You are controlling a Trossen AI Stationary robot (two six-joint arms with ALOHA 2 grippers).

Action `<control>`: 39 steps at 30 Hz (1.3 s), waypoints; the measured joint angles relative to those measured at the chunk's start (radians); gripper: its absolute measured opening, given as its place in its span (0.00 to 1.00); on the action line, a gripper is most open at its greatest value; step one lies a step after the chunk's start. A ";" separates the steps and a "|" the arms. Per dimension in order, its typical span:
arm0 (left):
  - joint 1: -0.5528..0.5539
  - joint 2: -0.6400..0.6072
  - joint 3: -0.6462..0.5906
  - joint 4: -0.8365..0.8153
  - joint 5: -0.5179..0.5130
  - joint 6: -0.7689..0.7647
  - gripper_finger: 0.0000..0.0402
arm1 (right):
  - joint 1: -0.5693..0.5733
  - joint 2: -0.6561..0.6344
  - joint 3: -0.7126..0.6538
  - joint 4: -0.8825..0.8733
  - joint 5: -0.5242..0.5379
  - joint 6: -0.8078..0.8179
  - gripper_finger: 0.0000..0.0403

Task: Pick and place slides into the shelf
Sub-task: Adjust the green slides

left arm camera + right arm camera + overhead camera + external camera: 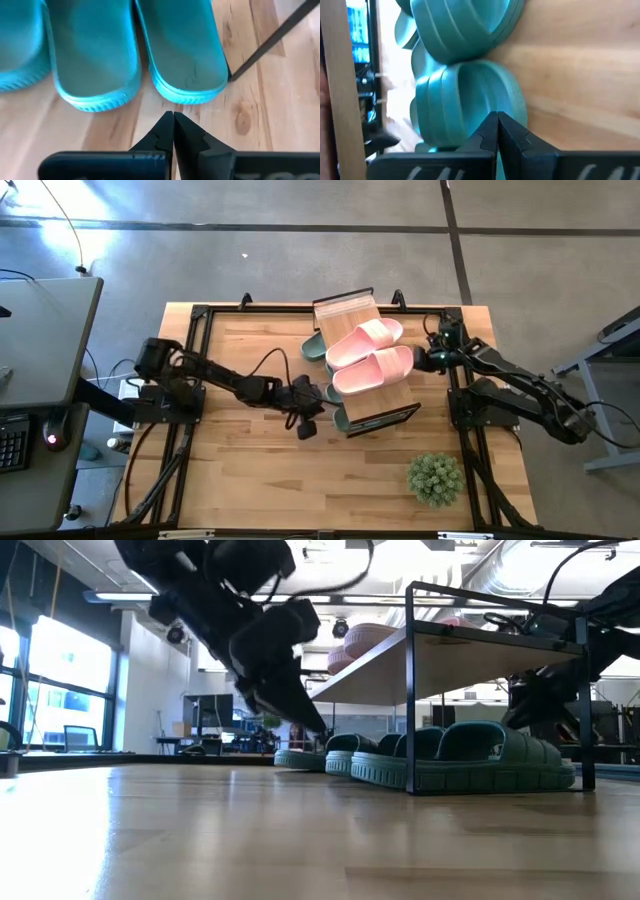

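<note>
Ribbed rubbery slides [372, 357], wooden shelf [386, 402], closed left hand [173, 121]

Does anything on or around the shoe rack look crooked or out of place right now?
Slightly. The shelf sits angled to the table edges, and the pink slides lie diagonally across its top, overhanging the side. The green slides underneath look orderly.

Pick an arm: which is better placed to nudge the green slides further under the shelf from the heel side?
Left, probably. Its tool, shut, hovers over the table just behind the green slides heels. The right tool is at the shelf opposite side.
</note>
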 joint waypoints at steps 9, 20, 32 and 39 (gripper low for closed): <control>0.000 -0.090 0.000 -0.089 -0.084 -0.019 0.00 | -0.113 0.008 0.000 0.045 0.001 -0.013 0.00; 0.102 -0.106 -0.001 -0.107 -0.044 -0.071 0.00 | -0.193 0.248 0.000 0.346 -0.186 0.081 0.00; 0.312 -0.182 0.000 -0.217 -0.029 0.017 0.00 | -0.194 0.332 0.000 0.431 -0.135 0.128 0.00; 0.499 -0.182 -0.001 -0.358 0.071 0.140 0.00 | -0.194 0.327 0.000 0.445 0.005 0.200 0.00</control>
